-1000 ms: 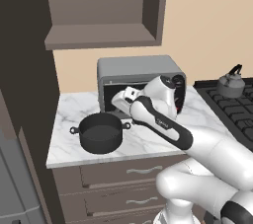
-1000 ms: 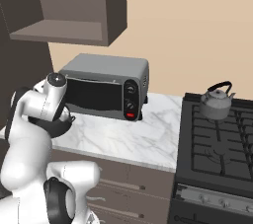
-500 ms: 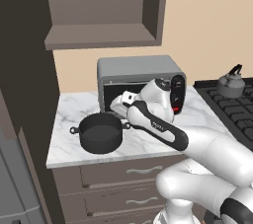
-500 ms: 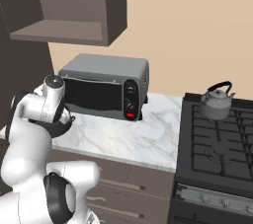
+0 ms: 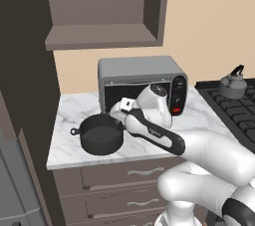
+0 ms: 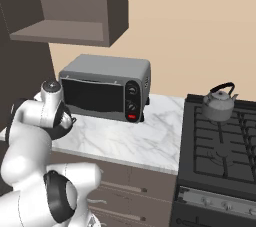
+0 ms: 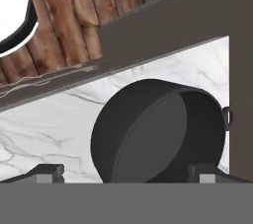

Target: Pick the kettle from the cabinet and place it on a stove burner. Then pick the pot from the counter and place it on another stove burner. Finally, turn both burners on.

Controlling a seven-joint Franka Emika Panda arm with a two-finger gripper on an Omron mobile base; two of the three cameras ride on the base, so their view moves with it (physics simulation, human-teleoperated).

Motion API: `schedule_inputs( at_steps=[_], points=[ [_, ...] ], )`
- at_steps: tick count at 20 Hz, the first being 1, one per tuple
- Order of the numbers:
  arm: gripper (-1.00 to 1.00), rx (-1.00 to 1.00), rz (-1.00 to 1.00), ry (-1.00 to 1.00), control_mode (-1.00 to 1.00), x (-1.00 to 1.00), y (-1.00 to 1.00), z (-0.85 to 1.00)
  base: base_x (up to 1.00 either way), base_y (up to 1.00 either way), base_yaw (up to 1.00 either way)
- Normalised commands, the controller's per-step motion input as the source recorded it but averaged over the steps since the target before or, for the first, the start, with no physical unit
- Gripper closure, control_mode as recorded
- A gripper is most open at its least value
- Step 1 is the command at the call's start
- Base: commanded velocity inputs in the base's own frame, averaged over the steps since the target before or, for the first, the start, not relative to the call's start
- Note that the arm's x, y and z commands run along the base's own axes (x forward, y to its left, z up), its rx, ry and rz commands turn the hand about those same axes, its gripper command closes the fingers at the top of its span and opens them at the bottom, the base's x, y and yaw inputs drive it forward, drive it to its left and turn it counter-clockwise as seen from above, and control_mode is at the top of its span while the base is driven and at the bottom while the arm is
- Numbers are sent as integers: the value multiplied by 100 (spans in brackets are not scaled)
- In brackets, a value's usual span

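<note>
Sitting on the counter (image 5: pixel 74 145), the pot (image 5: pixel 101 134) holds nothing.

**Layout: pot on counter, kettle on stove**

Pot (image 5: pixel 101 134) sits on the counter (image 5: pixel 74 153) near its front edge, in front of the toaster oven (image 5: pixel 141 81). Gripper (image 7: pixel 126 172) just beside the pot, on its stove side. Kettle (image 6: pixel 218 105) on a back burner (image 6: pixel 218 118), right of the counter. Open cabinet (image 5: pixel 102 13) above the oven; drawers (image 5: pixel 127 174) below the counter.

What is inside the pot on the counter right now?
Nothing: the pot shows a bare dark interior, and its far inner wall looks bare too. The near inner wall is hidden by the rim.
</note>
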Motion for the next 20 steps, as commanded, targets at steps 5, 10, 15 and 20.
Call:
schedule_inputs(
  at_steps=[5,10,15,20],
  points=[
    [-100,-4,0,0,-100,2,1,-12,0,0,0],
    [-100,-2,0,0,-100,0,0,-11,0,0,0],
    [-100,-2,0,0,-100,6,4,-10,0,0,0],
    [-100,-3,0,0,-100,19,17,-16,0,0,0]
  ],
)
